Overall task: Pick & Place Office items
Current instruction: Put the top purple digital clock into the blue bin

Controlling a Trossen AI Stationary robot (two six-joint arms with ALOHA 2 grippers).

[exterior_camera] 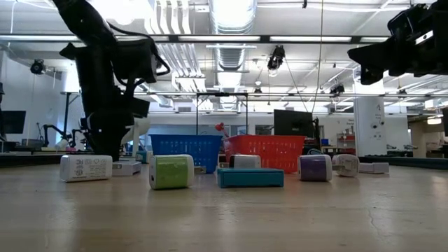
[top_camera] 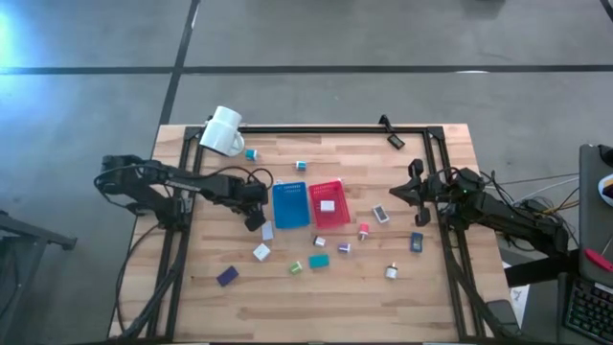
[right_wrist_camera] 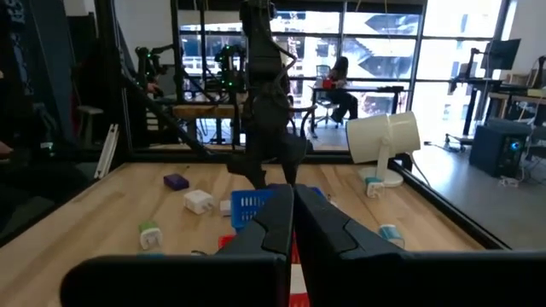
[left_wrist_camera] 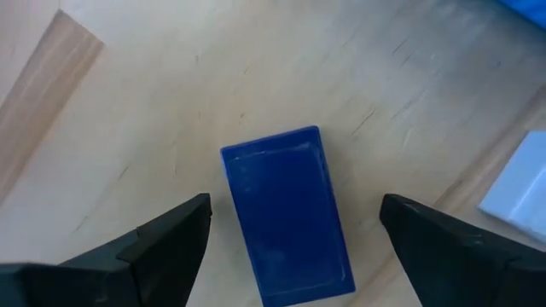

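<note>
Wood tabletop, dark blue block (left_wrist_camera: 288, 215) lengthwise between fingers (left_wrist_camera: 162, 241)

The left claw (left_wrist_camera: 290, 234) stands spread wide over a dark blue rectangular block (left_wrist_camera: 288, 213), bare wooden tabletop (left_wrist_camera: 171, 111) showing on either side of the block between the fingers. A pale blue-white block (left_wrist_camera: 520, 183) lies just outside one finger; the blue plastic basket (top_camera: 289, 205) crowds close beside the claw
</note>
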